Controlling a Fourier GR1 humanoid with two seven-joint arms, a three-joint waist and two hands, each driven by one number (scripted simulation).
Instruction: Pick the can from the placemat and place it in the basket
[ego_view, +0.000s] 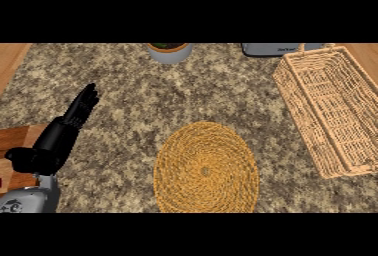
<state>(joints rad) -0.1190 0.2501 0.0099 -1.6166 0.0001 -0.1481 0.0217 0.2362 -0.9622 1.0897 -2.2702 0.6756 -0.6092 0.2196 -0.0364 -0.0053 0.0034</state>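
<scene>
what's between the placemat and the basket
Nothing: in the head view only bare speckled counter separates the placemat from the basket.

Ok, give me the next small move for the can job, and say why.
Probably hold off reaching and find the can first. None shows on the round woven straw placemat or in the rectangular wicker basket at the right. Only the black left hand shows, open, at the left; the right hand is out of view.
</scene>
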